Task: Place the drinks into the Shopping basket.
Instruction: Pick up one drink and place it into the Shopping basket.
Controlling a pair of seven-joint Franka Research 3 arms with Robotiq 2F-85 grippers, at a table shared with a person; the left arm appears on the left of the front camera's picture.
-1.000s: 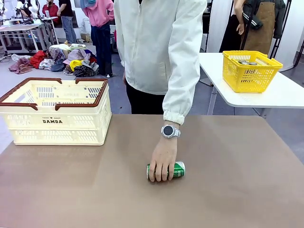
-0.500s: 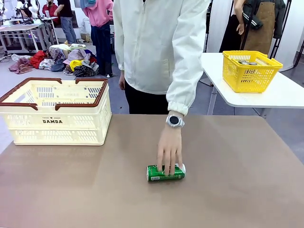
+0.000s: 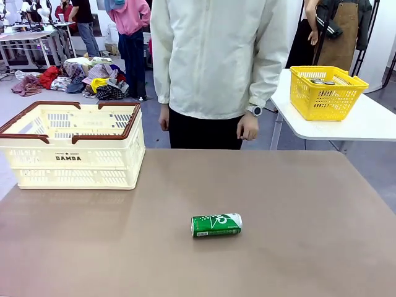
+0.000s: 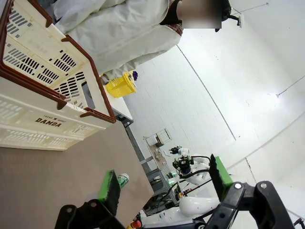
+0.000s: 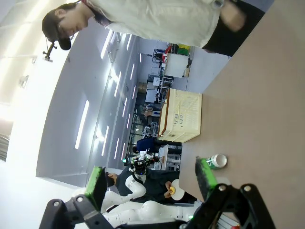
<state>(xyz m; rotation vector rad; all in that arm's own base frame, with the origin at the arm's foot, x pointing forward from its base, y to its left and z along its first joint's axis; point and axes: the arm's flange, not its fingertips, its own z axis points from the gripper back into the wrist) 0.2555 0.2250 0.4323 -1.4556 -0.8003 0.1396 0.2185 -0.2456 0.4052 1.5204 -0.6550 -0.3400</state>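
Plainly "DAMDA" on Shopping basket (image 3: 105, 159).

Bright even indoor light, soft shadows, ceiling-light glare, wide-angle wrist distortion

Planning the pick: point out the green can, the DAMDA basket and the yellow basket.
green can (image 3: 216, 225): front view, middle of its side.
Shopping basket (image 3: 68, 158): front view, DAMDA print on near wall.
yellow basket (image 3: 323, 102): front view, near mesh wall.
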